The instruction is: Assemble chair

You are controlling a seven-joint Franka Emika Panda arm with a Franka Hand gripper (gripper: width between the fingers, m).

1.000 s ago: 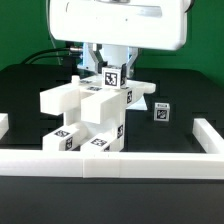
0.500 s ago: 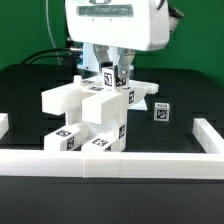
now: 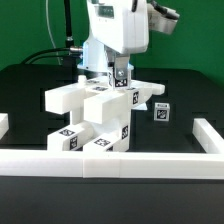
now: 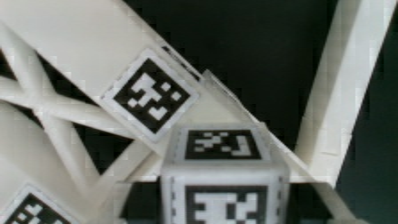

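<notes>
We list one end effector (image 3: 114,74), its fingers closed on a tagged piece, close over the chair (image 3: 93,112) standing beneath it on the tabletop (image 3: 25,92)

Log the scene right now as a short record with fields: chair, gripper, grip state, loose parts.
chair: partly built chair, white tagged pieces joined mid-table, just behind the border rail
gripper: gripper over the chair's top, fingers down at a tagged piece
grip state: holding the tagged piece
loose parts: small tagged block on the table, apart from the chair, exterior view's right
</notes>
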